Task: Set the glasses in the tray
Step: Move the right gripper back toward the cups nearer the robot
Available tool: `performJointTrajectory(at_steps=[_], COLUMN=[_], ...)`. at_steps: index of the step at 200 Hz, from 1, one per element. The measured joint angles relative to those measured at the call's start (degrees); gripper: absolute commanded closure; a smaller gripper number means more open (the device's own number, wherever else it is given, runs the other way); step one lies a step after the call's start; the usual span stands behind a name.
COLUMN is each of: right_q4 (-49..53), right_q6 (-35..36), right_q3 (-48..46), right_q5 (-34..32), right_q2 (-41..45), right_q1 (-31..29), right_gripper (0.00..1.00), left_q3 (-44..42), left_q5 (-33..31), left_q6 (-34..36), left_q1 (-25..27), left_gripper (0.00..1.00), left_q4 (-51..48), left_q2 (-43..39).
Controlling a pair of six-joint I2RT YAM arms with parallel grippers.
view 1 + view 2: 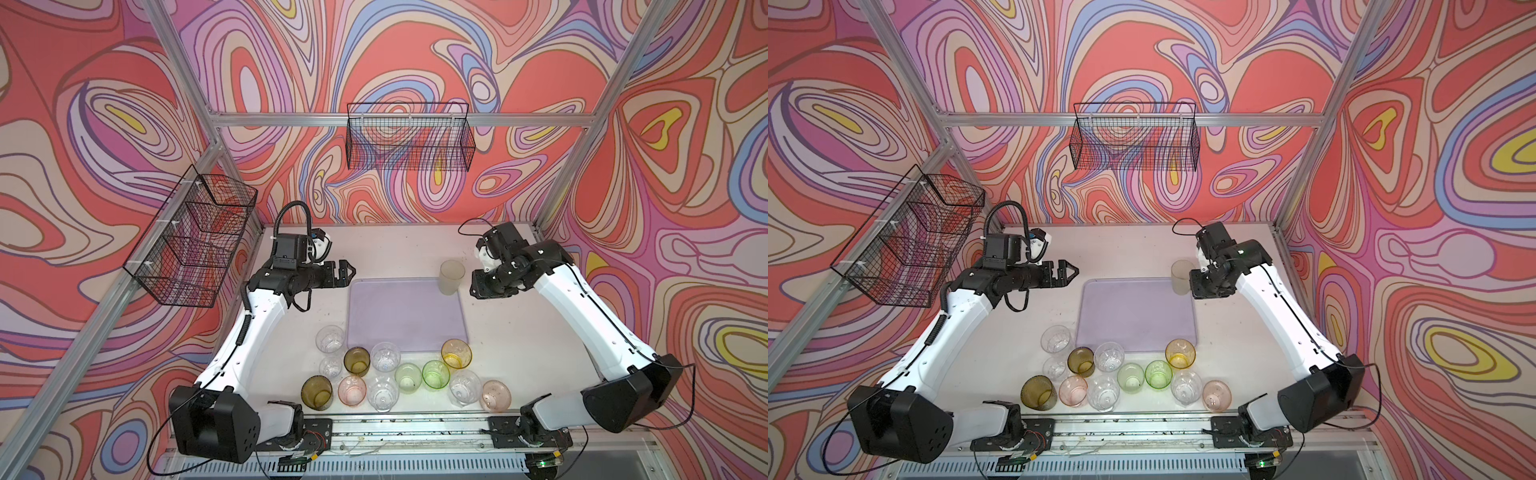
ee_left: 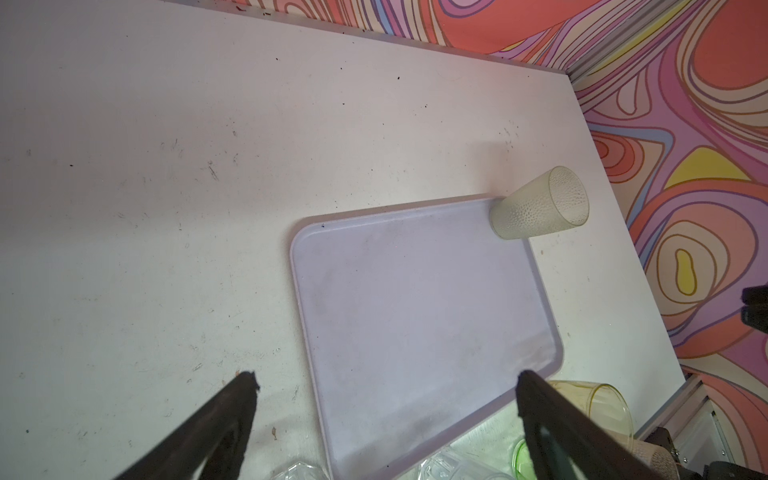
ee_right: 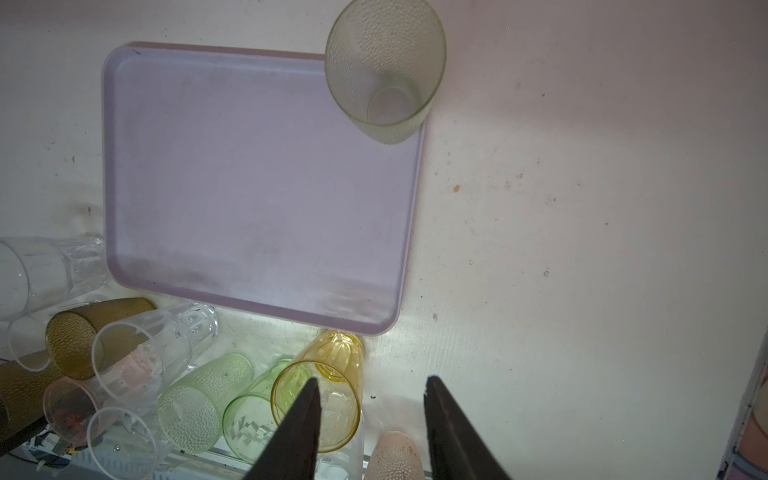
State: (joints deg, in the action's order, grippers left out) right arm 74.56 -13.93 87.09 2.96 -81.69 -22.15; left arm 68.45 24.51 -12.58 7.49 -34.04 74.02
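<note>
Tall pale glass (image 1: 451, 276) upright in the far right corner of the tray (image 1: 399, 320), other glasses (image 1: 435, 374) bunched on the table (image 1: 519, 332) just in front of it, left claw (image 2: 384, 376) spread wide and empty, right claw (image 3: 370, 384) apart and empty near the tall one.
</note>
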Motion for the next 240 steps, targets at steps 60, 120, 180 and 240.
performJointTrajectory(at_steps=[60, 120, 180, 240], right_q4=[2.58, 1.57, -1.01, -4.63], right_q6=[-2.14, -6.16, -9.33, -13.0], right_q3=[-6.67, -14.21, -19.69, -25.38], right_q5=[1.49, 4.35, 5.05, 5.05], right_q2=[1.9, 3.69, 3.74, 3.72], right_q1=[-3.8, -6.75, -8.68, -9.18], right_gripper=[0.56, 0.56, 0.58, 0.61], left_q3=[-0.09, -0.09, -0.11, -0.37], left_q5=[0.02, 0.02, 0.13, 1.18], left_q6=[-0.11, -0.11, -0.13, -0.81], left_q1=[-0.02, -0.02, -0.02, -0.02], left_gripper=[0.0, 0.0, 0.0, 0.0], left_q4=[0.28, 0.48, 0.48, 0.87], left_q2=[0.0, 0.0, 0.0, 0.02])
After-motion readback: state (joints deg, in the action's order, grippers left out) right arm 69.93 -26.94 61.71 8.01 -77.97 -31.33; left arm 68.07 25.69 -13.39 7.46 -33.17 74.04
